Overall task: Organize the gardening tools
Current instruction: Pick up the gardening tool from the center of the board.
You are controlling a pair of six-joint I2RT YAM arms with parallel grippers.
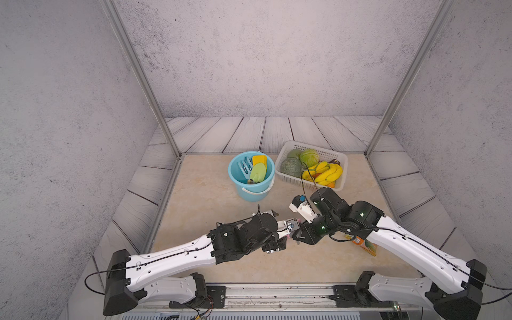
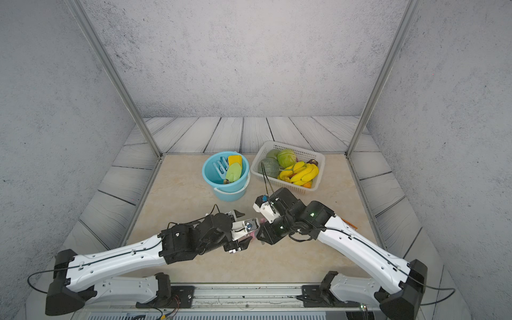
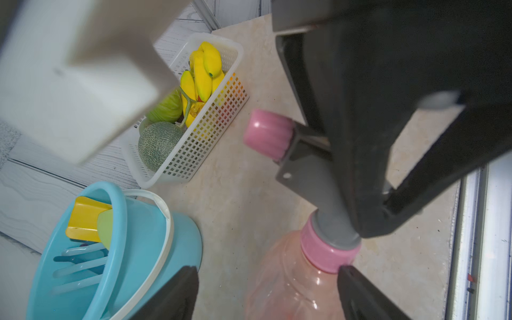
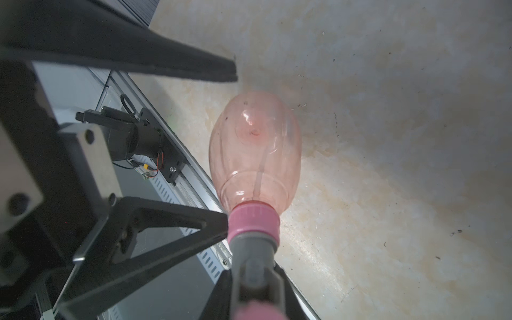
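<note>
The pink translucent spray bottle [image 4: 255, 146] hangs above the table, and my right gripper [image 4: 253, 279] is shut on its grey spray head. My left gripper [image 3: 267, 270] is open around the bottle's shoulder [image 3: 291, 277]; one finger [image 3: 357, 288] touches the pink cap and the other finger [image 3: 177, 291] stands well clear. In both top views the two grippers [image 1: 279, 231] [image 1: 297, 237] meet at the table's front middle and mostly hide the bottle. A blue rake [image 1: 245, 166], a yellow trowel [image 1: 259, 160] and a green trowel [image 1: 257, 172] stand in the light-blue bucket [image 1: 249, 191].
A white basket [image 1: 288, 146] of bananas, melon and cabbage sits to the right of the bucket at the back. An orange packet [image 1: 365, 245] lies under my right arm. A metal rail [image 1: 277, 293] runs along the front edge.
</note>
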